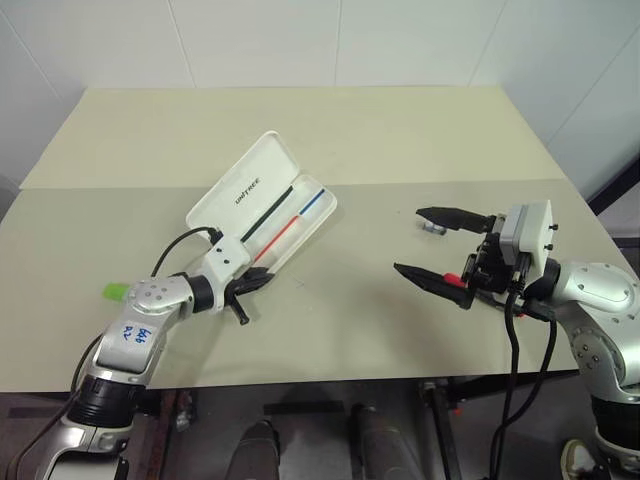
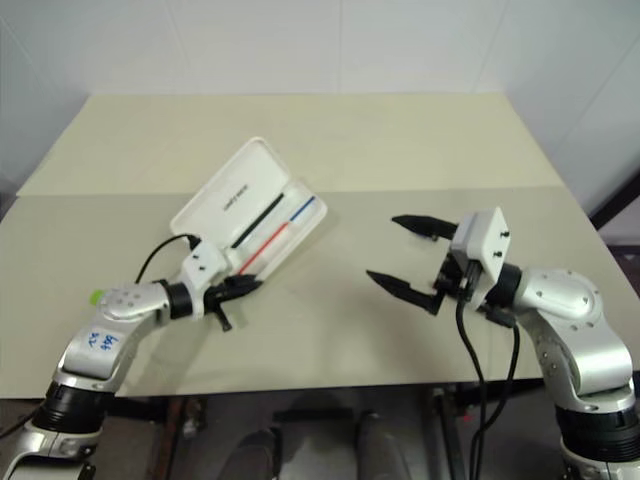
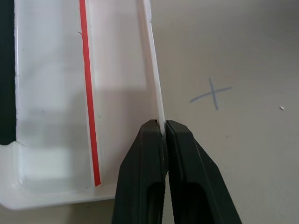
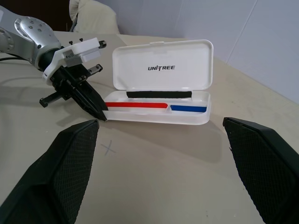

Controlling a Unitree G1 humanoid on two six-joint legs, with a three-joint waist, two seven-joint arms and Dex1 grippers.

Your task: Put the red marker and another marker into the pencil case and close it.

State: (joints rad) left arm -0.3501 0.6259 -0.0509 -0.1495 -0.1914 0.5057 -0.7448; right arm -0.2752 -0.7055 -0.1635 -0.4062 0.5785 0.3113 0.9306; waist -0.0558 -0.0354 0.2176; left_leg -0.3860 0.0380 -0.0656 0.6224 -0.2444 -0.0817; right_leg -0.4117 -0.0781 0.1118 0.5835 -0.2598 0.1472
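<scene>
We have the left gripper [image 3: 164, 128] closed flat on the thin front wall of the pencil case [image 1: 262, 198], near its corner, so the step in hand seems to be to steady the case. To do it well, we should keep the pinch firm but without pulling, because the wall is thin plastic and the case could tip or slide on the table [image 1: 400, 130]. We should hold it low and level while the other arm works.

The right gripper [image 1: 432, 250] hangs over the table at about 3 o'clock from the case, well apart from it; its two fingers stand wide apart and hold nothing.

The case is white hard plastic with rounded corners. It lies open at about 10 o'clock from the table centre, the lid standing up with dark "UNITREE" lettering. Inside we see a red line [image 4: 136, 106], a blue line [image 4: 188, 108] and a black strip [image 4: 160, 94].

A light-green thing [image 1: 114, 292], perhaps the other marker, peeks out just beside the left arm. We cannot make out the red marker with certainty. A small grey object [image 1: 432, 227] lies near the right gripper.
</scene>
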